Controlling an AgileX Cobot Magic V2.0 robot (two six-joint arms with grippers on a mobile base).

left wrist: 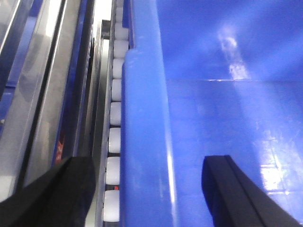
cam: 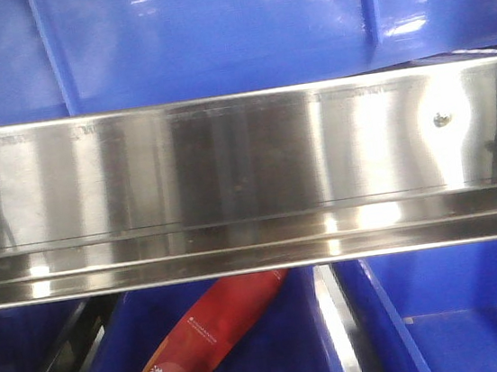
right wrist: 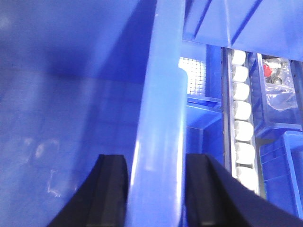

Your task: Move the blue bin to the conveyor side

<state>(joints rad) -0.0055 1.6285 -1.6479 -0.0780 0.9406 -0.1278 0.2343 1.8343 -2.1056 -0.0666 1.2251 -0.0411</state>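
Straddling the blue bin [right wrist: 158, 118] rim, both jaws are cropped below.

I seem to be in a warehouse or packing line. A long stainless-steel rail [cam: 247, 177] fronts a rack, and tracks of white rollers [right wrist: 241, 109] run beside the blue bin [left wrist: 213, 94]. Other blue storage bins [cam: 447, 325] hold stock: a red snack packet [cam: 221, 334] and bagged small parts [right wrist: 279, 90].

Harsh glare on the steel rail [cam: 245, 159] and glossy blue bin [left wrist: 227, 42]; soft close-range blur.
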